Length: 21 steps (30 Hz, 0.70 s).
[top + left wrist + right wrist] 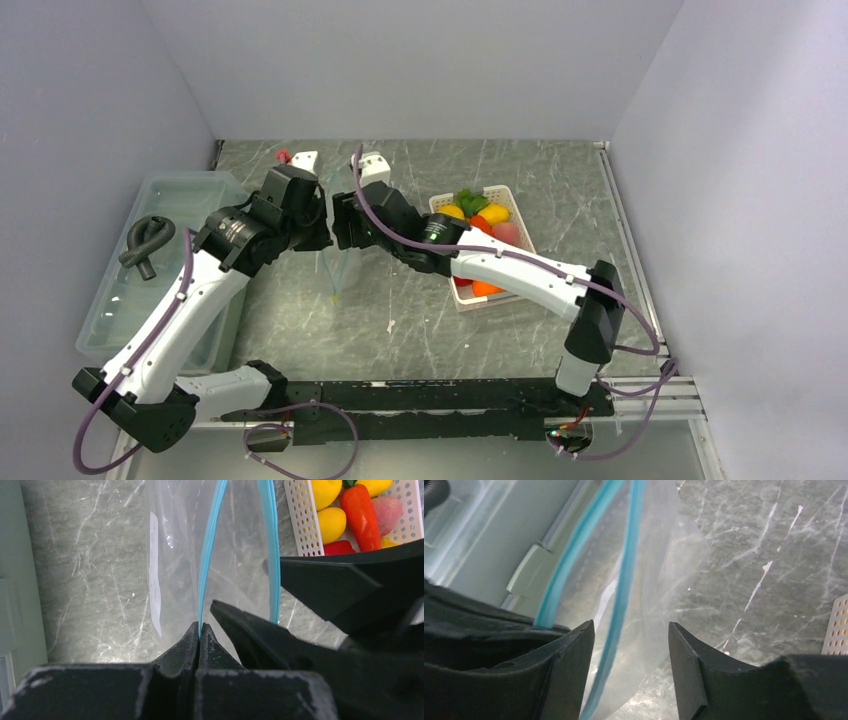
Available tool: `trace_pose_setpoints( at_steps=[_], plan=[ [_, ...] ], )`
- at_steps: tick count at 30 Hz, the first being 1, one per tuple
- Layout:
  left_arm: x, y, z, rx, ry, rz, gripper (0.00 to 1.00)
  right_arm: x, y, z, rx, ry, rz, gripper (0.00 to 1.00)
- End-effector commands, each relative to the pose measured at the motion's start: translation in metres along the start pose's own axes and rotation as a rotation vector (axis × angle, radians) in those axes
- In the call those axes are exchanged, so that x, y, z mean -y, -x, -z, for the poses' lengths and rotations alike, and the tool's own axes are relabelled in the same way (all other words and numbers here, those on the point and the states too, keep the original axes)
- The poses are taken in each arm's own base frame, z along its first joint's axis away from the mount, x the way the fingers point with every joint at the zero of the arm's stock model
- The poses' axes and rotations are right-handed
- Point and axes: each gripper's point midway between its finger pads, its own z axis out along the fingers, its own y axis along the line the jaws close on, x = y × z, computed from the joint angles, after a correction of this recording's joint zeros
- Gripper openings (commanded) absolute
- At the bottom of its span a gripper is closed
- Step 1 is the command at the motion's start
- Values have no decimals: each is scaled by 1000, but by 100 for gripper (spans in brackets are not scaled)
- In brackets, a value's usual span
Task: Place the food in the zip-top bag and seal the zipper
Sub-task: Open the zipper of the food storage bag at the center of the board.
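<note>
Left gripper (200, 626) is clamped on the teal zipper (206, 560) of the zip-top bag (175, 545) stretching ahead of it, while the right gripper (630, 625), jaws apart, straddles the opposite strip, the food (332, 522) lying in the basket (300, 515) beyond to its right.

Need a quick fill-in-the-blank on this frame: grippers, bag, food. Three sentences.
1. The left gripper is ____ on the teal-blue zipper strip of the clear floppy plastic bag.
2. The right gripper is ____, the bag's other zipper side passing between its jaws.
3. The toy fruits and vegetables lie in the white perforated basket, not in the ____.
Missing words: shut; open; bag.
</note>
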Motion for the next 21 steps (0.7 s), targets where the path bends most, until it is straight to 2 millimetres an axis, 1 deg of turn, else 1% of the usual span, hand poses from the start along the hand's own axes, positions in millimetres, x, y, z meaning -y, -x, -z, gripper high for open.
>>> trace_pose_setpoints(
  at_steps=[1,3,5,12,13,21],
  plan=[
    [3,19,8,67,13,12,0,9,12,-4,38,-67,6,55],
    [0,19,10,72,29,5,0,16,6,-8,32,-96,18,45],
    [-6,19,12,74,55,-6,0,21,0,-9,29,-117,27,38],
    [-28,20,17,74,171,-62,0,39,-13,-12,20,-173,36,3],
    [-30,21,17,71,187,-72,0,41,-14,-13,16,-178,34,0],
    [-56,22,19,24,352,-164,0,70,-28,-20,9,-234,-10,0]
  ],
)
